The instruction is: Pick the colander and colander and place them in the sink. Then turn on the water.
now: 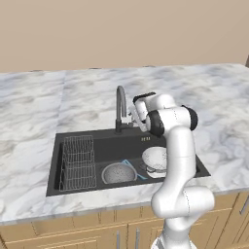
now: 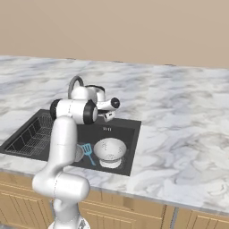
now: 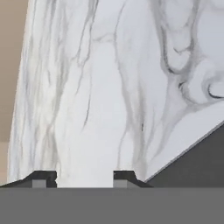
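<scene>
Both colanders sit inside the sink (image 1: 97,138). The whitish colander (image 1: 155,158) sits upright at the right end of the basin, base ring down; in the right base view I see the same whitish colander (image 2: 110,150) close to the basin's front right corner. The darker grey colander (image 1: 118,173) rests just left of it, against the front wall of the sink, mouth up. A blue spatula (image 2: 87,152) lies between the two on the basin floor, touching or nearly touching both; I cannot tell which. A wire dish rack (image 1: 78,163) takes up the left end of the sink.

The gooseneck tap (image 1: 120,109) stands at the sink's back rim, about midway along it. I see no stream under its spout.

My gripper (image 3: 78,177) hovers just right of the tap, above the back rim of the sink, pointing out over the marble counter (image 3: 109,87). In the hand view the two dark fingertips stand apart with bare marble between them: jaws partly open, nothing held. A dark corner of the sink shows at lower right of that view.

The arm's elbow hides part of the whitish colander in the left base view.
</scene>
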Available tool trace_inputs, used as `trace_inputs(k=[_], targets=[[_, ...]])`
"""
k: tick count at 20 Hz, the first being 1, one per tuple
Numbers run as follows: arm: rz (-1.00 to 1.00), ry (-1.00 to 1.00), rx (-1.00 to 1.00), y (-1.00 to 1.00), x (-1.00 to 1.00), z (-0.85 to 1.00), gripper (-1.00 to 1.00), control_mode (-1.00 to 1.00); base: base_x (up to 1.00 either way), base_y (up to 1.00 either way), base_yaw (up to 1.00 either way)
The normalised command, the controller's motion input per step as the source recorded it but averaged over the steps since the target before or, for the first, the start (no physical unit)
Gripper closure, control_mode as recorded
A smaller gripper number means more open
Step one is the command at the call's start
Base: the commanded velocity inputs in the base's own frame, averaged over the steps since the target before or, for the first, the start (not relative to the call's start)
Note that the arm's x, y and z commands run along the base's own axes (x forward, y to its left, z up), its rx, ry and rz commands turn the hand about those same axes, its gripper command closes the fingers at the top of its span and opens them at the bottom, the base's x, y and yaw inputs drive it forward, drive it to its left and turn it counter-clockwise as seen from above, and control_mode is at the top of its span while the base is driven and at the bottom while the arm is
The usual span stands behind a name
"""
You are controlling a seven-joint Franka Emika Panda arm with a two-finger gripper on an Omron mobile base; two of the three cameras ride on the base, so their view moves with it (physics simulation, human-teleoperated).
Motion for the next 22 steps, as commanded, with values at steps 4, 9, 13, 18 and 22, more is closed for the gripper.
trace_inputs(k=[4, 9, 13, 18, 22], targets=[[-0.20, 0.27, 0.19, -1.00, -0.09, -1.00, 1.00, -1.00, 0.00, 0.00, 0.00], [-0.27, 0.32, 0.17, -1.00, -0.05, -1.00, 1.00, -1.00, 0.00, 0.00, 0.00], [-0.30, 0.34, 0.13, -1.00, 0.00, -1.00, 1.00, -1.00, 0.00, 0.00, 0.00], [-0.22, 0.21, 0.12, -0.63, 0.00, -0.78, 1.00, -1.00, 0.00, 0.00, 0.00], [-0.02, 0.00, 0.09, -0.06, -0.24, -0.03, 1.00, -1.00, 0.00, 0.00, 0.00]])
